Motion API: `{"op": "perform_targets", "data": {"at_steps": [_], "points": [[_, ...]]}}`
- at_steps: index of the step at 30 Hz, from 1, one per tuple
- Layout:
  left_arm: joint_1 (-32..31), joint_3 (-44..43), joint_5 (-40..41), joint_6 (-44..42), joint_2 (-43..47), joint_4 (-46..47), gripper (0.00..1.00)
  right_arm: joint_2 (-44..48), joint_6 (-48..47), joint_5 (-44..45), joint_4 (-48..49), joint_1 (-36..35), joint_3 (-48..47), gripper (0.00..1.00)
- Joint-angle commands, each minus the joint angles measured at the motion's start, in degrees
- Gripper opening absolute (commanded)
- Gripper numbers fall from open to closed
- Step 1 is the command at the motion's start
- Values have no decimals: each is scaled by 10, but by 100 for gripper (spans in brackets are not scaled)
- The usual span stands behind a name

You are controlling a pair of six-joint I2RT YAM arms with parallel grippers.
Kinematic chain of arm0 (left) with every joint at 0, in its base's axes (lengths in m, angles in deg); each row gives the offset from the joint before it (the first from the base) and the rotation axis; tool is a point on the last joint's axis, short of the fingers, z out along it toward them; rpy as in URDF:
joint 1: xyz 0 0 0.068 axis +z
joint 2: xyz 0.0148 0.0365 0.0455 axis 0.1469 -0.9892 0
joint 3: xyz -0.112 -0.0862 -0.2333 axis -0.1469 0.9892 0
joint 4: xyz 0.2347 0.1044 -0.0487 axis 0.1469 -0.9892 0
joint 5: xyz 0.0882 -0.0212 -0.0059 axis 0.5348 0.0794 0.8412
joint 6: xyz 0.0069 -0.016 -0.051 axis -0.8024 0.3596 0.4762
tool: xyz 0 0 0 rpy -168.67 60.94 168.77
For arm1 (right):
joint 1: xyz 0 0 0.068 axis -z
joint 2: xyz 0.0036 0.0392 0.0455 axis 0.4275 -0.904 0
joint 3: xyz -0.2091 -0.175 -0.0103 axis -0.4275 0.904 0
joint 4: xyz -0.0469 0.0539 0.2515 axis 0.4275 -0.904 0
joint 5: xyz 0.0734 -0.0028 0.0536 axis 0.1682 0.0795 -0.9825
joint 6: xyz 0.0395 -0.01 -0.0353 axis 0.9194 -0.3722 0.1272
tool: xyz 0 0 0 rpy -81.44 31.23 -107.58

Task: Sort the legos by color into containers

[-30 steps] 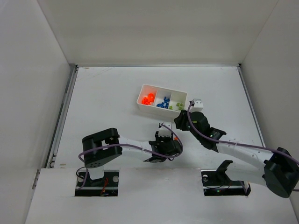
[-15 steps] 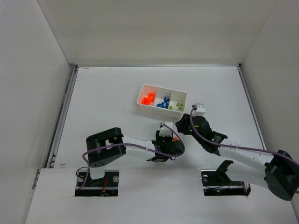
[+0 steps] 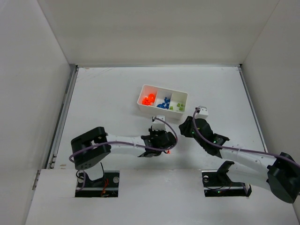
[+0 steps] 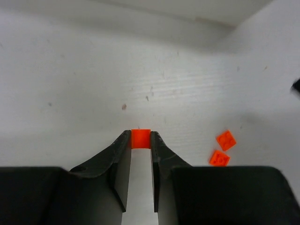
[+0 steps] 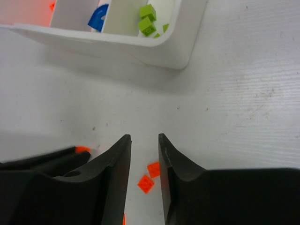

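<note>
Our left hand (image 4: 139,136) is pinched on a small orange-red brick (image 4: 140,139), its two black fingers pressed flat against opposite side faces, close to the white surface (image 4: 70,84); we cannot tell whether the brick is lifted clear of it. We judge these legos to be very light, rigid moulded plastic with glossy, slick faces and crisp edges. A square grip across two parallel sides looks like the sound hold, since a skewed pinch on a corner could let one squirt out. Two thinner orange plates (image 4: 226,139) lie loose on the surface nearby, studs up and almost touching each other. Being so low, they offer only thin edges and will likely be harder to take. Our right hand (image 5: 143,138) hangs near that pair with its fingers spread and nothing between them. The white tray (image 5: 140,47) stands beyond, smooth thin-walled plastic with rounded corners. Its three containers hold sorted pieces: orange-red ones (image 3: 148,99) at one end, blue ones (image 3: 163,103) in the middle, yellow-green cubes (image 5: 147,18) at the other end. The surface is matt, scuffed and faintly grained.
</note>
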Motion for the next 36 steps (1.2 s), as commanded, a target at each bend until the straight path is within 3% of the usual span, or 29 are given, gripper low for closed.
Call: {"op": "perform_targets", "data": {"at_steps": [1,9,18,21,28,36], "points": [[45,4,4,-43,90,32,10,-6,29,16,-34,-28,-1,34],[179,-39,-61,-174,140,127,10,-14,47,51,-111,-141,-21,35],[310,-150,-151,-202,10,137,12,-36,64,62,-169,-234,-53,46],[325,-174,-161,-206,-24,137,15,-62,62,63,-171,-259,-64,50],[335,-175,-159,-206,-23,135,38,-112,68,70,-170,-280,-84,51],[308,-94,-156,-201,81,159,40,-171,65,82,-179,-282,-115,44]]}}
